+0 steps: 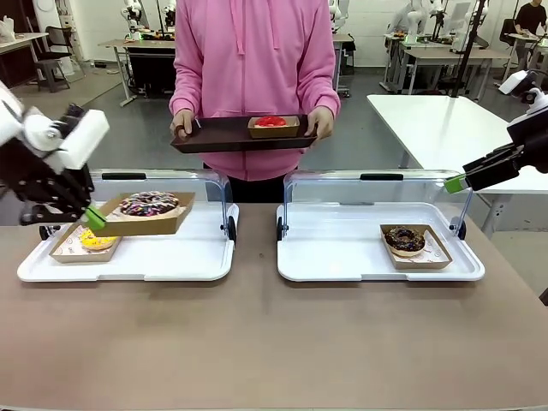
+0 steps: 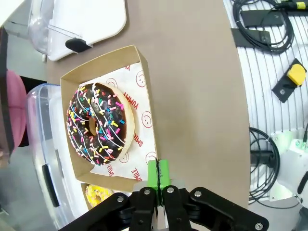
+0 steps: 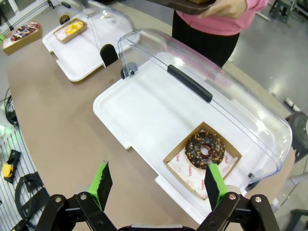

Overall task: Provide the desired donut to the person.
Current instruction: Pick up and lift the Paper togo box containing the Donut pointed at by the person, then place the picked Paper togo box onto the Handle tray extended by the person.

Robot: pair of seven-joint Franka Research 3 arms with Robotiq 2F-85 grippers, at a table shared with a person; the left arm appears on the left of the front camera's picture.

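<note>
Front view: the left gripper (image 1: 92, 217) is clamped on the near corner of a cardboard box (image 1: 137, 226) carrying the sprinkled donut (image 1: 149, 204). The box is held clear above the left white tray (image 1: 171, 257). A yellow donut (image 1: 92, 241) sits in its own box at that tray's left edge. Across the table (image 1: 257, 342), the person (image 1: 254, 60) holds a dark tray (image 1: 214, 137) bearing a red donut (image 1: 271, 122), with open air between it and the lifted box. The right gripper (image 1: 456, 182), jaws apart, hangs over the far right corner of the right white tray (image 1: 334, 248), which holds a chocolate donut (image 1: 405, 240).

Left wrist view: the green pads press together on the box's rim, with bare table beside it.

Right wrist view: the fingers stand wide with nothing between them. The chocolate donut's box lies near the tray's edge, and the clear lid (image 3: 192, 62) is raised behind it.
</note>
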